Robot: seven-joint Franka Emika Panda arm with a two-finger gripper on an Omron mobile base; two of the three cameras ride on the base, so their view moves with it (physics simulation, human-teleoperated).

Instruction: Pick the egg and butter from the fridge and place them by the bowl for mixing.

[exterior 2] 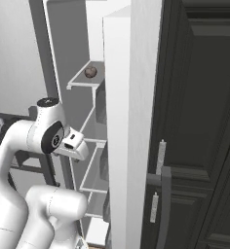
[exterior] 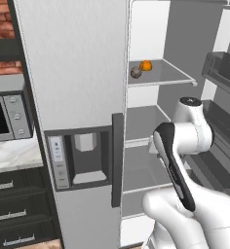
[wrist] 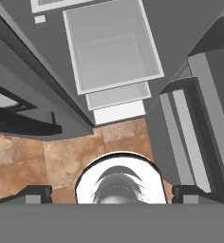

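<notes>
Left base view: the tall light-grey two-door fridge [exterior: 73,73] is standing with its right door open, and its white shelves are showing.
Upper shelf [exterior: 161,75]: a small brown-grey egg-like ball [exterior: 135,72] and a small orange round thing [exterior: 145,65] are lying close together near the shelf's left back corner.
Butter: I am not seeing anything that I can name as butter; it may be hidden or too small to tell.
Arm: the white robot arm [exterior: 187,141] is rising before the lower shelves, well below the upper shelf.
Gripper: the two-finger gripper [wrist: 111,193] is pointing down at the brown tiled floor [wrist: 42,161], with its jaws standing wide apart and holding nothing.
Hand view: the dark finger tips [wrist: 35,193] are showing at the bottom corners.
Risk: the arm is standing between the shelf edges and the open door's dark racks [exterior: 221,68], so in lifting it could be striking a shelf front.
Second risk: the egg is round and could be rolling off the shelf if it is being nudged.
Writing: no brand or readable label is showing.
</notes>
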